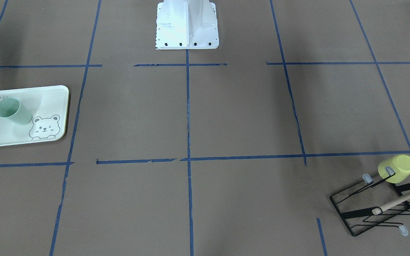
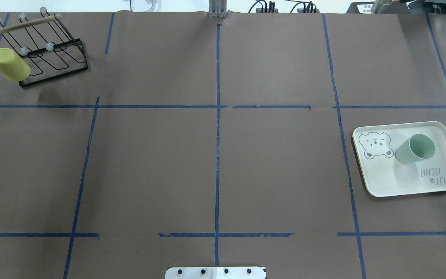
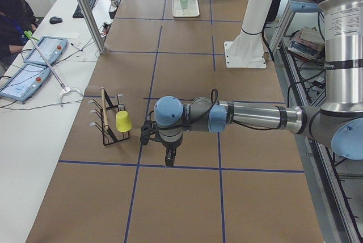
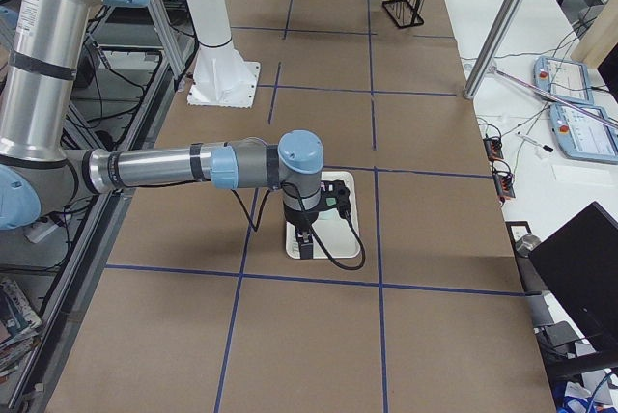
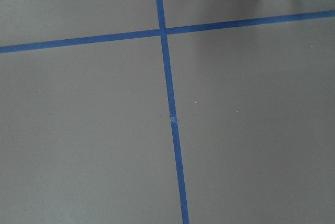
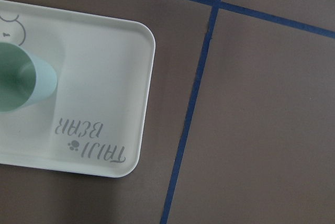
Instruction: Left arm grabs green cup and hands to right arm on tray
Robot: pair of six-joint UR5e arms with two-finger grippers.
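Robotics lab: left arm [image 3: 249, 119], right arm [image 4: 154, 167], tape-gridded table [image 2: 149, 162], 2 teach pendants [image 3: 45, 50], operator [image 3: 10, 13].

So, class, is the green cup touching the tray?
Touching. In the overhead view the green cup stands upright on the tray, its base meeting the tray's surface, and nothing holds it up.

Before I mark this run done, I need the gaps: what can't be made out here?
Left gripper, right gripper: shown only in side views, too small; open or shut unknown.
Tray: front-facing view's left edge cuts it; green cup hides part of its lettering.
Exterior right: right arm hides that cup.
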